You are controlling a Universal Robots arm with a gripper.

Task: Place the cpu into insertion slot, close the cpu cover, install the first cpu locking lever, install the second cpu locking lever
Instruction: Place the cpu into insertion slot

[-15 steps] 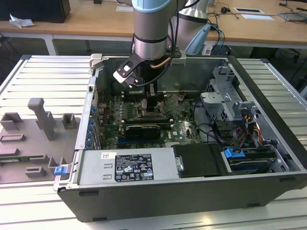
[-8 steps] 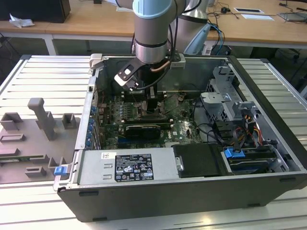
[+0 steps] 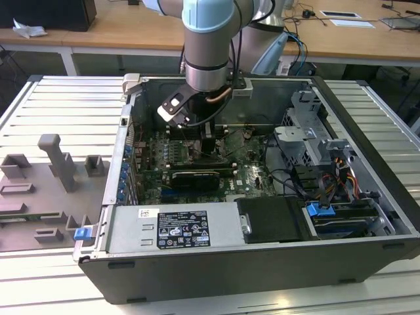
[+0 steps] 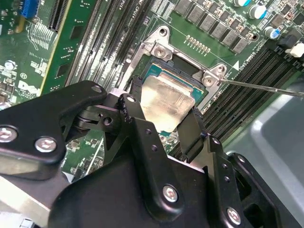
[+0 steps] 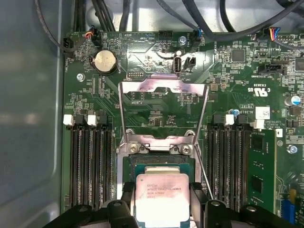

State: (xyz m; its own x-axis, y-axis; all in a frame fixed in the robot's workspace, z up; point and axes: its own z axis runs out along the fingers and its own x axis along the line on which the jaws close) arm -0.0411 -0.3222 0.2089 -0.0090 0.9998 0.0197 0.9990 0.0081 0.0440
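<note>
The cpu (image 4: 166,102) (image 5: 161,197), a flat square chip with a dull silver top, sits between my gripper's (image 4: 163,108) (image 5: 162,192) two black fingers, which press on its opposite edges. It hangs just over the insertion slot (image 4: 161,50) (image 5: 159,148), whose silvery rim and dark centre show beyond the chip's far edge. The cpu cover (image 5: 164,88) is swung open and stands up behind the slot. A thin wire lever (image 4: 261,87) (image 5: 205,175) sticks out beside the slot. In the exterior view my gripper (image 3: 209,141) reaches down into the open computer case.
Black memory slots (image 5: 90,161) (image 5: 232,161) flank the socket on both sides. A long black card (image 3: 191,178), the power supply (image 3: 174,230) and a drive cage with cables (image 3: 315,144) crowd the case. A grey fixture (image 3: 59,164) lies outside on the exterior view's left.
</note>
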